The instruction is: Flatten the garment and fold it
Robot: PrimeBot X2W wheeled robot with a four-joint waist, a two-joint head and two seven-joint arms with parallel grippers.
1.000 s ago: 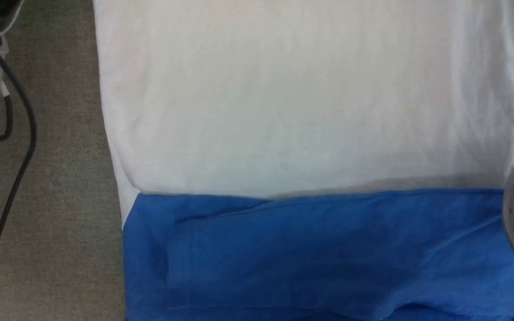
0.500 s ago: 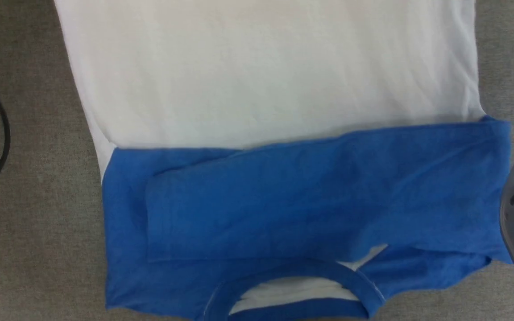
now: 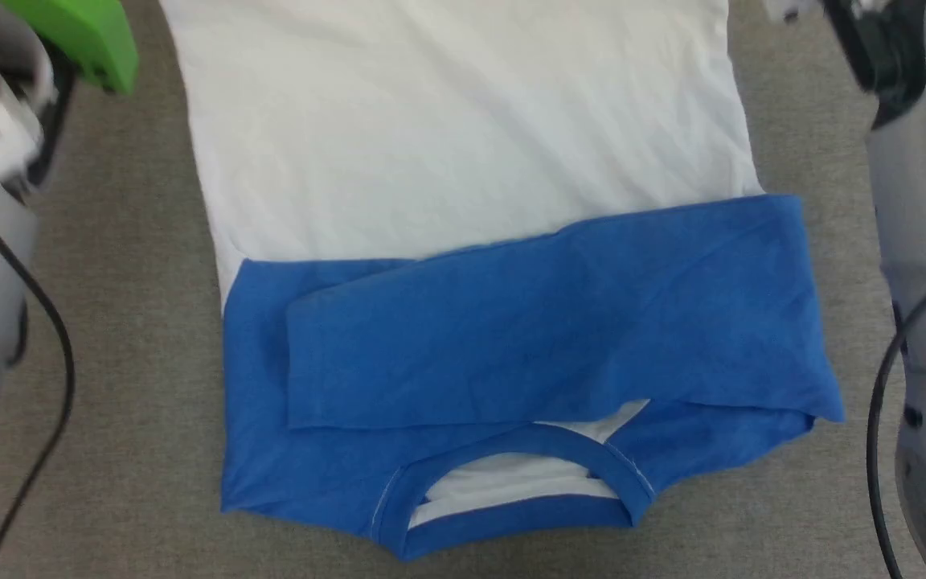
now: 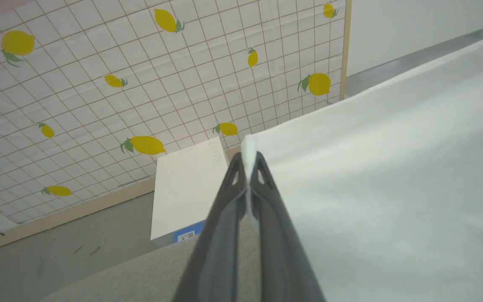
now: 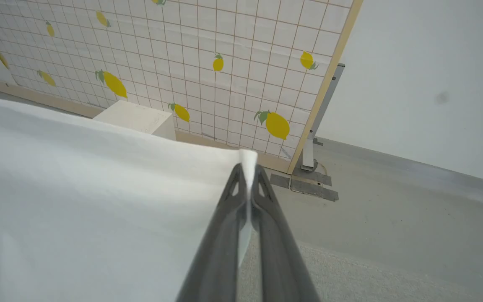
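Left wrist view: left hand [image 4: 247,158] tight on garment [image 4: 392,188] corner

Grey surface [image 3: 133,322] flanks garment [image 3: 463,145] — white box [image 4: 185,188] beyond.
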